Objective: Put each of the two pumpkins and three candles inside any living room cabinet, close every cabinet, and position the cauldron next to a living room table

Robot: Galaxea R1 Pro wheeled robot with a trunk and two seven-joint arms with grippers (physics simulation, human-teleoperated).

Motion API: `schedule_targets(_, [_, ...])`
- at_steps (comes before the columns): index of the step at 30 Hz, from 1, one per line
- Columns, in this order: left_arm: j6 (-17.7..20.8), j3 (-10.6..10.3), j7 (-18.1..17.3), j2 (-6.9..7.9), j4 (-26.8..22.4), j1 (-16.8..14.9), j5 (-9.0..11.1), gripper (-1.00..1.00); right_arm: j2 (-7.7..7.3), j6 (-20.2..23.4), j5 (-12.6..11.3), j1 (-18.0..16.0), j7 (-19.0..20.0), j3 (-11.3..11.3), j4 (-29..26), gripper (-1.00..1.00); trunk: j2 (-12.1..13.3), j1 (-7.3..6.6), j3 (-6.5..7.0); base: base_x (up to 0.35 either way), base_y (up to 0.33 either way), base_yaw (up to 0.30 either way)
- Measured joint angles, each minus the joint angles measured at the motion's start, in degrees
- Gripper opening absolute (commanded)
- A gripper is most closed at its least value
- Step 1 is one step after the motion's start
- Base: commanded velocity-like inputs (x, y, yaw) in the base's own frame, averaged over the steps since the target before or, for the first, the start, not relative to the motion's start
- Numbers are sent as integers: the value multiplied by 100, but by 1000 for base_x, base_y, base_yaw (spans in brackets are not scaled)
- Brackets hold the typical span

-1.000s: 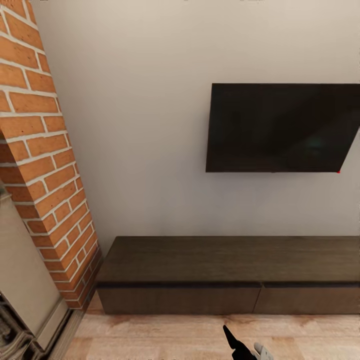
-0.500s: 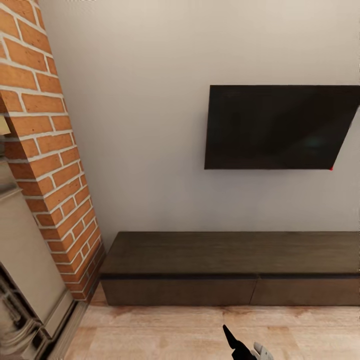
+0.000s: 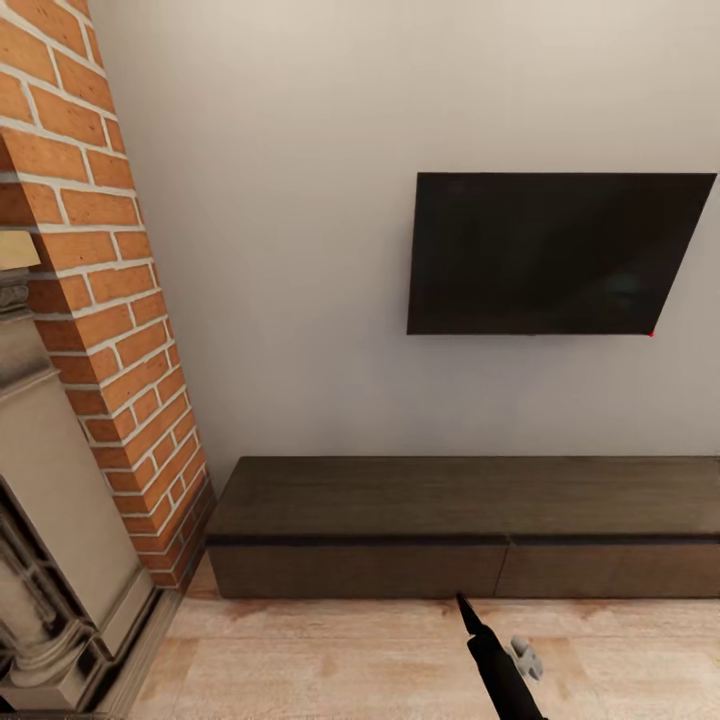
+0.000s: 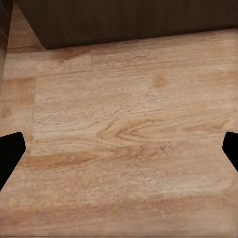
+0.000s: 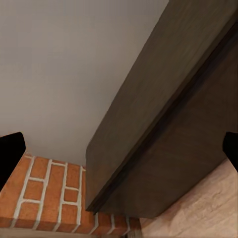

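The cabinet [image 3: 470, 525] is a long, low box of dark brown wood with fine grain, flat drawer fronts without handles, and one thin seam between two fronts. It lies in the lower half of the head view, and its long axis runs from left to right along the white wall [image 3: 280, 250]. All its fronts are closed. Its left end is just beside the fireplace [image 3: 90, 330] of rough orange brick with pale mortar lines. Above the cabinet, in the right middle of the frame, a flat black television [image 3: 555, 255] hangs on the wall.

The floor [image 3: 330, 660] is light wood planks with a wavy grain.

My right end effector [image 5: 119, 148] has its fingers wide apart and points at the cabinet's corner. My left end effector [image 4: 119, 148] is also spread apart, above bare floor.
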Motion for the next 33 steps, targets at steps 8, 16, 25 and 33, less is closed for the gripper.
schedule_targets(8, [-59,-6,3,-1,67,5,9,100,1,5,-718,-93,-7,-40,30,100,0,0,0,-2,0,0])
schedule_targets(16, [-71,-6,-1,2,61,5,14,100,4,12,-1354,-138,-94,-2,184,100,0,0,0,0,0,0])
schedule_targets(25, [-78,-6,-8,5,40,6,15,100,-45,640,-1382,-390,-53,484,207,100,0,-2,0,75,15,0])
schedule_targets(33, [-85,-8,-7,5,61,13,10,100,-66,901,-1417,-424,334,496,217,100,0,0,0,31,7,0])
